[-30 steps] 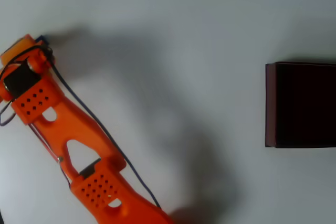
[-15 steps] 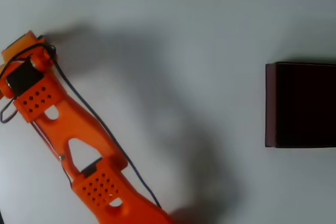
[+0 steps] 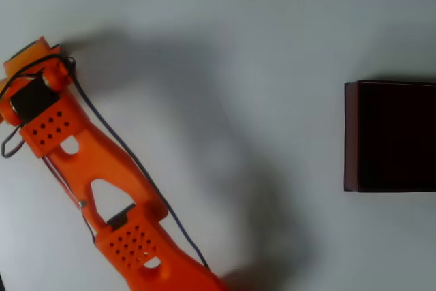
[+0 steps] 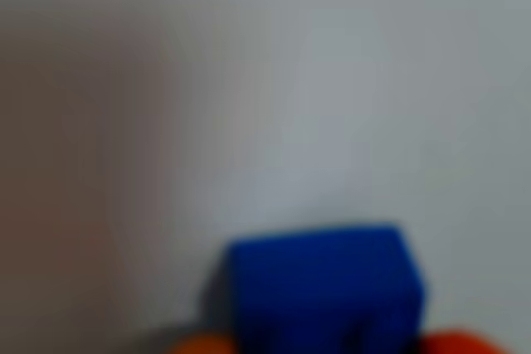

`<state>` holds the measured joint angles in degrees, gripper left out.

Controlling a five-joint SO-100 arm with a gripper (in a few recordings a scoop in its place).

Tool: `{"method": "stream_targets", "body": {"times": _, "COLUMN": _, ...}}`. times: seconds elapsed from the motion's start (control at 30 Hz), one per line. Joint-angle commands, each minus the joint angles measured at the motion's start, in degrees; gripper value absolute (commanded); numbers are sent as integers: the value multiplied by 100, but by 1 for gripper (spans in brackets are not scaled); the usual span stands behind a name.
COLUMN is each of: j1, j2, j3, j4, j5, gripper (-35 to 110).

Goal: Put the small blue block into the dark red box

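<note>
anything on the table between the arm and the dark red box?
Nothing: in the overhead view the stretch of table between the orange arm and the dark red box is bare, crossed only by the arm's shadow.

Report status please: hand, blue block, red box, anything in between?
Hand low at far left of overhead view, orange tips flanking small blue block; grip unconfirmed, picture blurred. Dark red box at right edge, open. White table bare between them.

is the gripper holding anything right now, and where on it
Likely the small blue block: in the blurred wrist view, orange fingertips flank its lower sides. Contact cannot be confirmed.
</note>
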<state>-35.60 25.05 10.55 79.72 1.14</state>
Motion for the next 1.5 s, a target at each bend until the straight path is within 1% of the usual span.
{"method": "stream_targets", "body": {"times": 0.0, "j1": -9, "j2": 123, "j3": -9, "j4": 88, "j5": 114, "gripper": 2}}
{"method": "stream_targets", "body": {"times": 0.4, "j1": 18, "j2": -53, "j3": -422, "j4": 396, "j5": 246, "gripper": 1}}
{"method": "stream_targets", "body": {"times": 0.57, "j1": 141, "j2": -9, "j3": -782, "j4": 1055, "j5": 202, "gripper": 1}}
{"method": "stream_targets", "body": {"times": 0.7, "j1": 211, "j2": 387, "j3": -870, "j4": 1468, "j5": 114, "gripper": 1}}
{"method": "stream_targets", "body": {"times": 0.9, "j1": 519, "j2": 896, "j3": -1354, "j4": 2443, "j5": 185, "gripper": 2}}
{"method": "stream_targets", "body": {"times": 1.03, "j1": 932, "j2": 1749, "j3": -343, "j4": 2531, "j5": 158, "gripper": 2}}
{"method": "stream_targets", "body": {"times": 1.2, "j1": 1538, "j2": 2584, "j3": 527, "j4": 2531, "j5": 26, "gripper": 2}}
{"method": "stream_targets", "body": {"times": 1.47, "j1": 3226, "j2": 4140, "j3": 2057, "j4": 2531, "j5": -360, "gripper": 2}}
